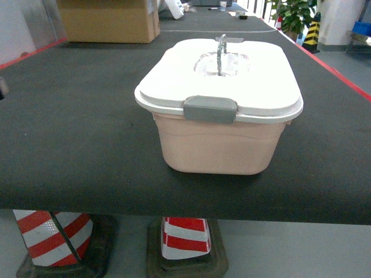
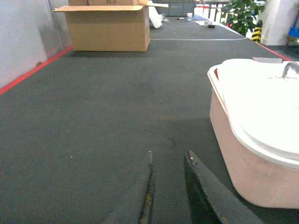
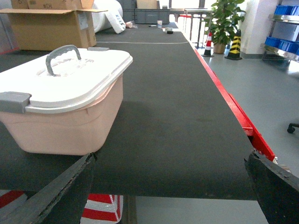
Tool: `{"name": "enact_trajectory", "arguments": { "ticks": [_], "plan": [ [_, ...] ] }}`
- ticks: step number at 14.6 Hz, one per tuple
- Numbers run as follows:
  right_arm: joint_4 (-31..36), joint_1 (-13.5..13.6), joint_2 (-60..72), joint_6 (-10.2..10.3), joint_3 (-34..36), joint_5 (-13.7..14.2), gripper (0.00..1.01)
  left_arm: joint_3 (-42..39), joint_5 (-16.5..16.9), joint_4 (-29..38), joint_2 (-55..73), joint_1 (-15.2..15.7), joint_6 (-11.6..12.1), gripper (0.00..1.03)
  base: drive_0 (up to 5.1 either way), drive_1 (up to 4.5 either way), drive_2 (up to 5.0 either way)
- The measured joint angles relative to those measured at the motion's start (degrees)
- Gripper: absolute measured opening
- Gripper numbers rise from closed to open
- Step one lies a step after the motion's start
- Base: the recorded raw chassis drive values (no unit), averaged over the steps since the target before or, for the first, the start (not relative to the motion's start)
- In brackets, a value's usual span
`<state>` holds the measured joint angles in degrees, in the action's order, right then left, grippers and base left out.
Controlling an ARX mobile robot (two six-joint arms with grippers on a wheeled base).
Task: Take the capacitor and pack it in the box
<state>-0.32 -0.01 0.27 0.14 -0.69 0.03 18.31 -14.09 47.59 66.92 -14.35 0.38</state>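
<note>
The box (image 1: 217, 147) is a pale pink tub standing in the middle of the black table, near its front edge. Its white lid (image 1: 174, 75) is on, with a grey latch (image 1: 210, 109) facing me and the grey handle (image 1: 221, 46) standing up. No capacitor shows in any view. In the left wrist view my left gripper (image 2: 169, 156) is low over the mat, left of the box (image 2: 238, 154), jaws a little apart and empty. My right gripper (image 3: 170, 158) is wide open at the table's front edge, right of the box (image 3: 60, 128), holding nothing. Only the tip of my left gripper shows in the head view.
A brown cardboard carton (image 1: 110, 20) stands at the far left of the table. Red-and-white cones (image 1: 52, 237) sit on the floor under the front edge. A red strip (image 3: 238, 116) marks the table's right edge. Blue bins (image 3: 285, 9) and a plant (image 3: 224, 18) lie beyond.
</note>
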Motion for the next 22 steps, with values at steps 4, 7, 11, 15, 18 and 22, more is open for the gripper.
{"name": "enact_trajectory", "arguments": {
  "ticks": [4, 7, 11, 15, 18, 22],
  "plan": [
    [0.0, 0.0, 0.0, 0.0, 0.0, 0.0, 0.98, -8.4, 4.9, -2.1, -10.7, 5.4, -0.2, 0.02, 0.0, 0.00, 0.0],
    [0.0, 0.0, 0.0, 0.0, 0.0, 0.0, 0.98, -12.2, 7.7, -6.0, -18.7, 8.4, -0.2, 0.02, 0.0, 0.00, 0.0],
    [0.0, 0.0, 0.0, 0.0, 0.0, 0.0, 0.98, -16.6, 13.2, -8.0, -27.0, 14.7, -0.3, 0.02, 0.0, 0.00, 0.0],
    [0.0, 0.0, 0.0, 0.0, 0.0, 0.0, 0.98, -17.5, 14.1, -17.6, -36.9, 14.3, -0.3, 0.02, 0.0, 0.00, 0.0],
    [0.0, 0.0, 0.0, 0.0, 0.0, 0.0, 0.98, -17.5, 14.1, -24.2, -43.3, 14.3, -0.3, 0.02, 0.0, 0.00, 0.0],
    [0.0, 0.0, 0.0, 0.0, 0.0, 0.0, 0.98, -17.5, 14.1, -30.8, -50.3, 14.3, -0.3, 0.02, 0.0, 0.00, 0.0]
  ]
}}
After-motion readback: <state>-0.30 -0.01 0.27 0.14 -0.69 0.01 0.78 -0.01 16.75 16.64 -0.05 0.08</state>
